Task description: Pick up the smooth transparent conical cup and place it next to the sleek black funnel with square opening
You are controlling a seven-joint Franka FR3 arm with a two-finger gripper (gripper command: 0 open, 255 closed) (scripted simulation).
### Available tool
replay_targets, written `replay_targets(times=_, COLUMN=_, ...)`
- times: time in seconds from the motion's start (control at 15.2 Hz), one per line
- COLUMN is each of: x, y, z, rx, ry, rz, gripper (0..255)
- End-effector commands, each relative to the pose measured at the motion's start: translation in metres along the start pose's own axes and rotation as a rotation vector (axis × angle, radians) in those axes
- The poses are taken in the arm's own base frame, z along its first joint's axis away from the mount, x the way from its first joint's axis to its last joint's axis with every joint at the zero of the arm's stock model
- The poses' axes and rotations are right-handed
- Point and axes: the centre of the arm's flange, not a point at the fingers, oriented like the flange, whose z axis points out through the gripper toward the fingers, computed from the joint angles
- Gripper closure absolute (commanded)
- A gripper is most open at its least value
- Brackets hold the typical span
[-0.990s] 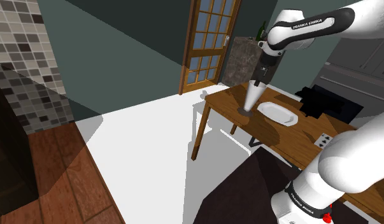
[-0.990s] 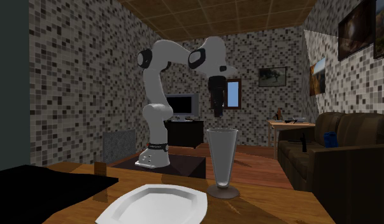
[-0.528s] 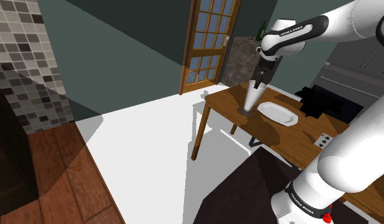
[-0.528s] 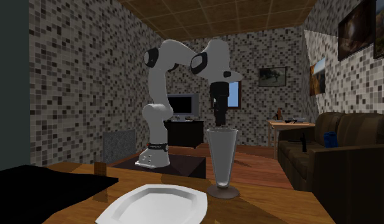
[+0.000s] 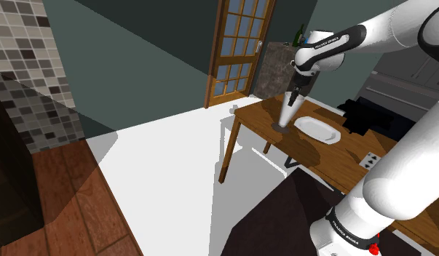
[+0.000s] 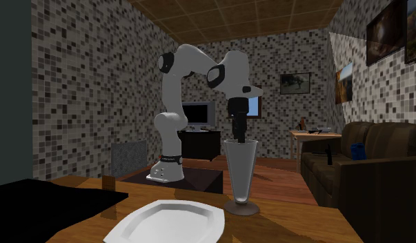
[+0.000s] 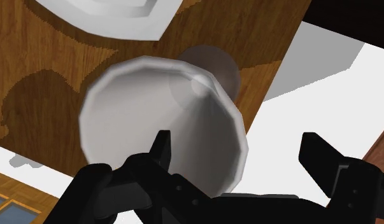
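Observation:
The transparent conical cup (image 5: 285,115) stands upright on its round foot near the corner of the wooden table (image 5: 327,156). My gripper (image 5: 293,94) is directly above it, pointing down, open. In the second exterior view the gripper (image 6: 239,135) reaches the rim of the cup (image 6: 240,172). The wrist view has the gripper (image 7: 241,156) straddling one side of the cup's rim (image 7: 162,121): one finger (image 7: 162,147) is over the mouth, the other finger (image 7: 319,154) is outside the wall. Neither touches the glass. The black funnel (image 5: 372,118) lies as a dark angular shape beyond the plate.
A white plate (image 5: 318,129) lies beside the cup, between it and the black funnel (image 6: 47,206). A small white box (image 5: 369,161) sits nearer the stand. A grey cabinet (image 5: 276,69) and a glazed door (image 5: 236,47) stand behind the table. White floor lies below the table's edge.
The gripper has come down and moved slightly sideways until its fingers reach the cup's rim. The cup, plate and funnel have not moved.

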Motion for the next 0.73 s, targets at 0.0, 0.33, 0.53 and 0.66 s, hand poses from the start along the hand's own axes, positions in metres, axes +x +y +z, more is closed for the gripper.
replay_targets(times=0.0, x=0.0, y=0.0, z=0.0004, rx=0.0, ry=0.0, rz=0.0, gripper=0)
replay_targets(times=0.33, x=0.0, y=0.0, z=0.0004, rx=0.0, ry=0.0, rz=0.0, gripper=255)
replay_targets(times=0.53, x=0.0, y=0.0, z=0.0004, rx=0.0, ry=0.0, rz=0.0, gripper=255)
replay_targets(times=0.66, x=0.0002, y=0.0, z=0.0001, rx=0.0, ry=0.0, rz=0.0, gripper=255)
